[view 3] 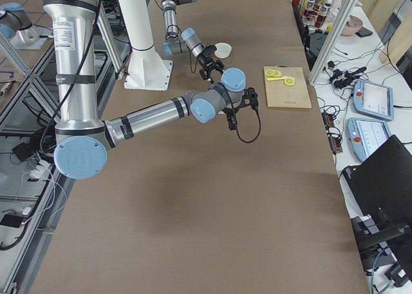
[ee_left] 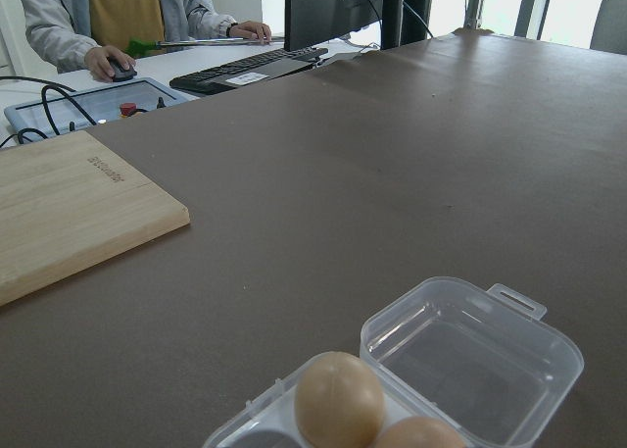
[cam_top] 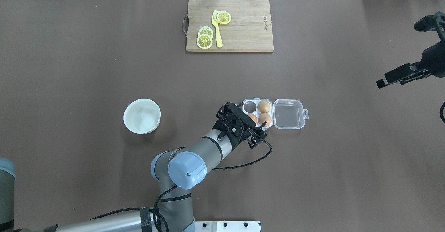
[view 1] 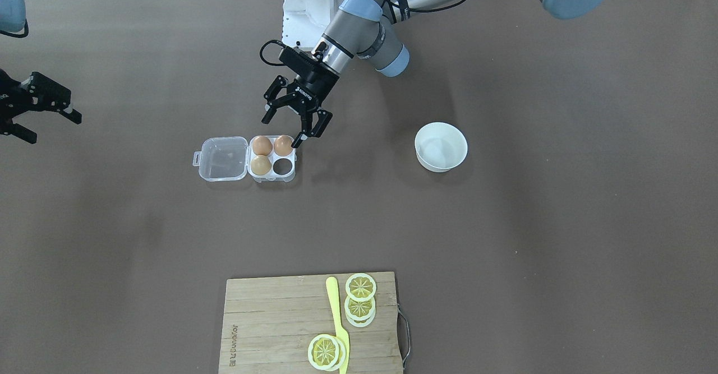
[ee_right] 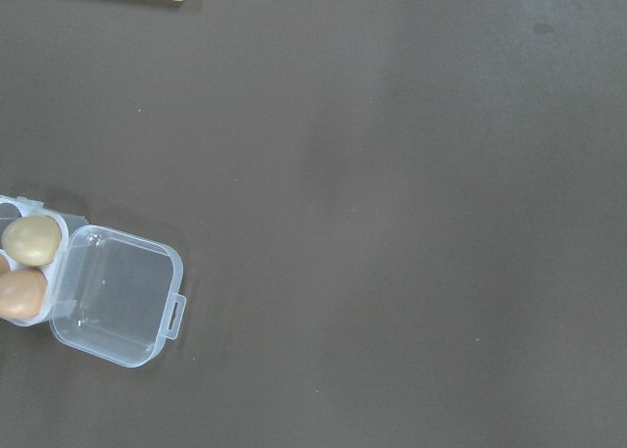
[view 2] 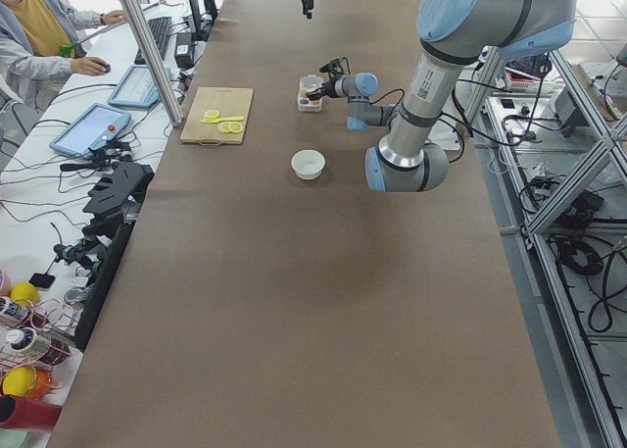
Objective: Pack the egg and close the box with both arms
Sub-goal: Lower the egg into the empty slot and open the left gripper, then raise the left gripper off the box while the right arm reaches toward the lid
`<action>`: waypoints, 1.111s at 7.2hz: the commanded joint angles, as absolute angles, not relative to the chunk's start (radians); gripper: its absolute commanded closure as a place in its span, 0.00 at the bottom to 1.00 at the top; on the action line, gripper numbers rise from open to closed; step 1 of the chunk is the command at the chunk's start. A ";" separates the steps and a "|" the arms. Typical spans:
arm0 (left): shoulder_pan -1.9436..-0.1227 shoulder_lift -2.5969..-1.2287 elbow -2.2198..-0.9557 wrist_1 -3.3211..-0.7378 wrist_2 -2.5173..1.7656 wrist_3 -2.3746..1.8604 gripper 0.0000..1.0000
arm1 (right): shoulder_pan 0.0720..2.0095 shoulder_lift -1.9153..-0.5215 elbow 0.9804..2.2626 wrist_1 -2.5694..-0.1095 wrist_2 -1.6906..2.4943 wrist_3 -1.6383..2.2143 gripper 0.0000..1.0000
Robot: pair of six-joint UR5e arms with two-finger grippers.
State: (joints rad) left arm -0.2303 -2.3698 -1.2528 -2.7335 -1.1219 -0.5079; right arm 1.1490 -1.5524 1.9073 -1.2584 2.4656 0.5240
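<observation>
A: Where is the egg [view 1: 283, 145]?
B: In the box [view 1: 272, 156], in the row of cells nearest the robot's base, at the end toward the left arm. A second orange-brown egg [view 1: 261, 145] sits beside it in that row. A paler tan egg [view 1: 261, 165] fills the cell across from that one, so three of the four cells hold eggs.
A: And the lid?
B: The lid [view 1: 223, 158] is swung fully open and lies flat on the table [view 1: 505, 239] beside the cells, toward the right arm, with its latch tab [ee_right: 174, 314] on the outer edge.
A: What about the left gripper?
B: The left gripper [view 1: 280, 132] hangs over the box's robot-side edge, tilted down at the egg. Its fingers are spread wide — one fingertip [view 1: 297, 139] is just beside the egg, though I cannot tell whether it touches.
A: The right one?
B: The right gripper [cam_top: 397, 55] is well apart from the box, held over the table near its own end, fingers spread as well.
A: Anything else?
B: A round white bowl [view 1: 441, 146] stands on the left arm's side of the box, apart from it. At the table's edge across from the robot lies a wooden cutting board [view 1: 269, 329] with lemon slices [view 1: 360, 287] and a yellow knife [view 1: 336, 313] on it — and a person [view 2: 34, 31] sits at a desk beyond, one hand on a mouse.
</observation>
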 commanded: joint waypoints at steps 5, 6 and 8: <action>-0.415 -2.286 -1.410 -2.689 -1.363 -0.716 0.72 | 1.056 -1.472 1.876 -1.259 2.395 0.636 0.02; -0.416 -2.229 -1.410 -2.691 -1.371 -0.786 1.00 | 1.004 -1.433 1.861 -1.259 2.349 0.681 0.02; -0.419 -2.197 -1.404 -2.662 -1.489 -1.035 1.00 | 0.956 -1.404 1.830 -1.261 2.329 0.686 0.01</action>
